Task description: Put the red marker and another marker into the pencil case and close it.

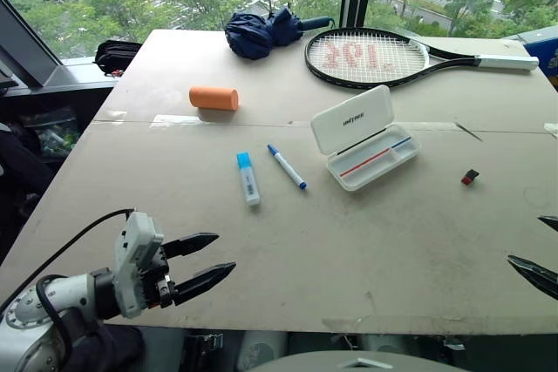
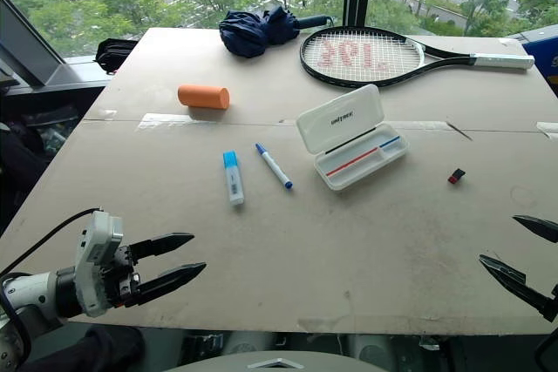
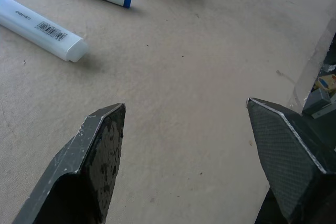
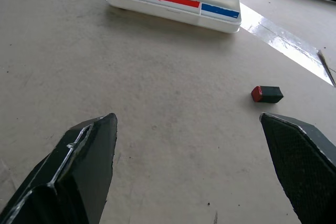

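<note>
The case lies lid-up mid-surface, seemingly already holding a red marker, while both empty pincers, left part open and right open, hover at the near edge.

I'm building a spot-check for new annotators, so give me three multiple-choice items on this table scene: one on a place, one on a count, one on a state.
1. Where does the orange cylinder lie?
A. inside the pencil case
B. on the table, between the umbrella and the two loose markers
C. on the racket

2. How many markers lie loose on the table outside the case?
A. two
B. four
C. none

3. How is the pencil case?
A. shut
B. upside down
C. open, lid raised

Answers:
1 B: it lies nearer than the dark blue umbrella and beyond the markers.
2 A: the light-blue-capped marker and the thin blue marker.
3 C: the lid stands up and the tray shows a red and blue strip inside.
</note>
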{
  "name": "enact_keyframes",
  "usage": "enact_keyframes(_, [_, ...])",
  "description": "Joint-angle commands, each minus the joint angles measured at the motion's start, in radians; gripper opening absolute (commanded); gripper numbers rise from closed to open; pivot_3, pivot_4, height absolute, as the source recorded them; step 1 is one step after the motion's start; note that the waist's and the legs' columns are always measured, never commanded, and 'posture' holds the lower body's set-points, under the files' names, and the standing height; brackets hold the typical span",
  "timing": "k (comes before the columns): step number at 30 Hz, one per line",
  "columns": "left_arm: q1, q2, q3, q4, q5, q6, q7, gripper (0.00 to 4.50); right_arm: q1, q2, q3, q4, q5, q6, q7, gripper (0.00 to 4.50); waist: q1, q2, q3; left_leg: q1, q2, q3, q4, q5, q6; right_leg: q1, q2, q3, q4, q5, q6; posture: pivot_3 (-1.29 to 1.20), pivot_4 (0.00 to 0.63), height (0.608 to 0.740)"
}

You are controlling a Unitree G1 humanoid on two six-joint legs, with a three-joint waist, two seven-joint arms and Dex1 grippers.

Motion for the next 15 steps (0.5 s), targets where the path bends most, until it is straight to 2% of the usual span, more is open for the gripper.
enact_keyframes(1, [-0.037,0.005,-0.008,-0.061,-0.047,0.011,0.03,3.72,-0.04,-0.039,0.011,-0.012,0.0,0.018,-0.026,4.38,0.0,0.0,0.0,0.0,0.0,0.0,0.0,0.0,0.0,0.0,0.0,0.0,0.0,0.0,0.0,0.0,0.15,0.732])
enact_keyframes(7, [-0.131,0.014,-0.056,-0.146,-0.151,0.051,0.079,3.72,-0.254,-0.181,0.195,-0.045,-0.007,0.168,-0.115,4.38,-0.002,0.0,0.0,0.001,0.0,0.003,0.001,0.0,0.0,0.0,0.0,0.003,0.001,0.0,0.0,0.0,0.15,0.732])
enact_keyframes(10, [-0.162,0.03,-0.08,-0.174,-0.154,0.038,0.076,3.72,-0.433,-0.317,0.387,-0.036,-0.078,0.218,-0.111,4.38,-0.006,0.003,0.001,0.001,0.0,0.003,0.001,0.0,0.001,0.0,0.001,0.003,0.001,0.0,0.0,0.0,0.15,0.732])
enact_keyframes(12, [-0.181,0.038,-0.096,-0.185,-0.148,0.029,0.078,3.72,-0.613,-0.377,0.544,0.031,-0.121,0.261,-0.097,4.38,-0.01,0.003,0.002,0.001,0.001,0.003,0.001,0.0,0.001,-0.001,0.002,0.003,0.001,0.0,0.0,0.0,0.15,0.732])
enact_keyframes(15, [-0.204,0.039,-0.11,-0.197,-0.156,0.028,0.097,3.72,-0.958,-0.367,0.821,0.206,-0.259,0.208,0.009,4.38,-0.016,0.003,0.003,0.001,0.001,0.004,0.001,0.0,0.001,-0.001,0.003,0.003,0.0,0.0,0.0,0.0,0.15,0.732])
